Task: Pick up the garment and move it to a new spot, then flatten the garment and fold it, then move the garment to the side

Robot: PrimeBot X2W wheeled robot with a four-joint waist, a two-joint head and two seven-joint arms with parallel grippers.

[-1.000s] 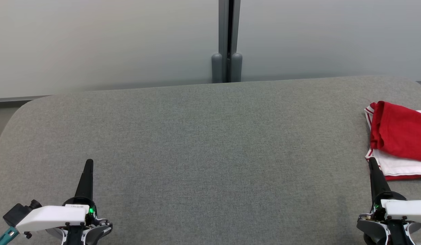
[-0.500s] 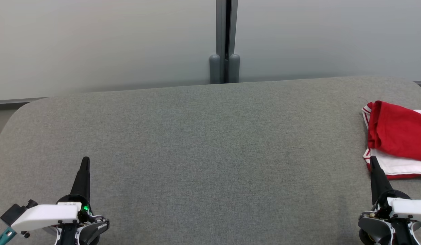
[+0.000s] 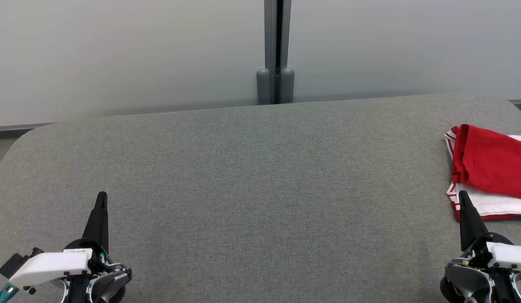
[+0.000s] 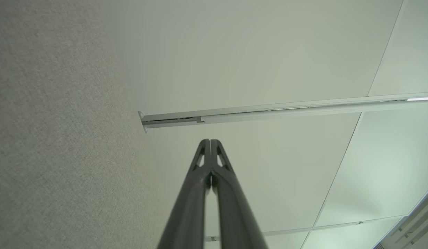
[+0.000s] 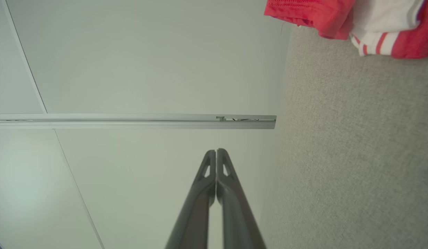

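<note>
Grey fabric surface point(image 3: 260, 176) w/ red/white garment point(image 3: 492, 168) by rt tool point(image 3: 462, 194), post point(image 3: 275, 84) behind.

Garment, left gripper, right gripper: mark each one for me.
garment point(image 3: 492, 166), head view, on its red upper layer.
left gripper point(image 3: 102, 198), head view, at its shut fingertips.
right gripper point(image 3: 463, 196), head view, at its shut fingertips.

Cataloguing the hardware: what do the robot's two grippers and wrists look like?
The left gripper and right gripper each have long, tapering dark grey fingers with triangular cut-outs near the tips, on a round black base under a white housing. The left shows a green light and teal plug.
</note>
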